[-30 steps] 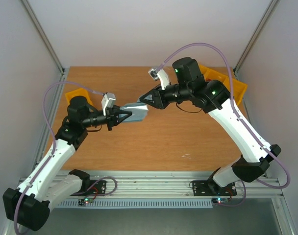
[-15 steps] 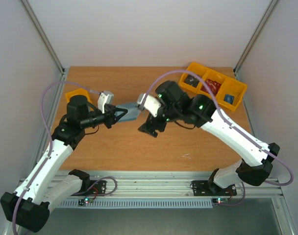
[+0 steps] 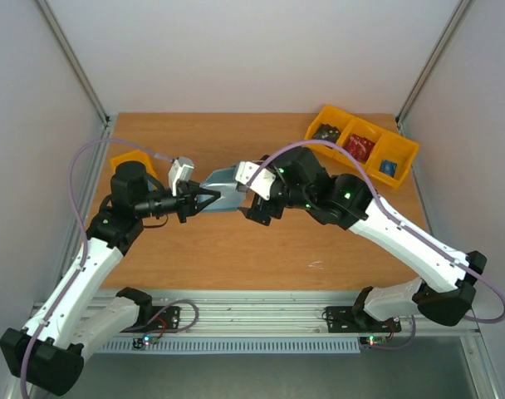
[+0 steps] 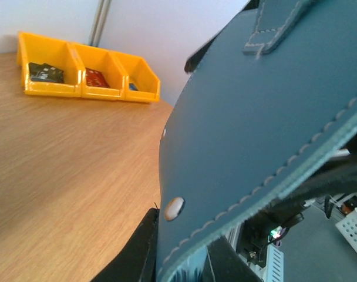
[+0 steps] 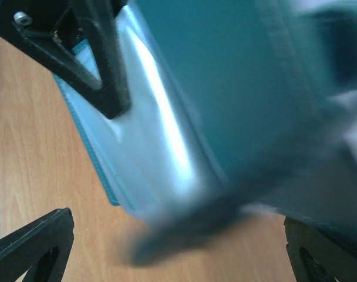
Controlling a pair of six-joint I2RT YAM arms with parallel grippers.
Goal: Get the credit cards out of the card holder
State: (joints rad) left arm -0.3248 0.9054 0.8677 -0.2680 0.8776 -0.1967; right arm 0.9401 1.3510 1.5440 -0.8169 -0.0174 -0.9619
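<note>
The card holder (image 3: 223, 189) is a teal-blue wallet held above the table by its left end, with my left gripper (image 3: 204, 198) shut on it. It fills the left wrist view (image 4: 255, 129), pinched between my black fingers (image 4: 137, 252). My right gripper (image 3: 256, 214) stands open just right of and below the wallet, nothing between its fingers. In the right wrist view the wallet's pale lining (image 5: 155, 129) hangs close above my wide-spread fingertips (image 5: 34, 244). A blurred dark shape (image 5: 184, 235) lies under the wallet; I cannot tell what it is. The credit cards are hidden.
A yellow three-compartment bin (image 3: 362, 146) holding black, red and blue items stands at the table's back right, also seen in the left wrist view (image 4: 84, 70). Another yellow bin (image 3: 128, 160) sits at the left behind my left arm. Grey walls close in both sides.
My right gripper let go at the wallet's right end, tilted and moved down, and opened wide. It now sits close under the wallet. The left gripper kept its hold and barely moved.
</note>
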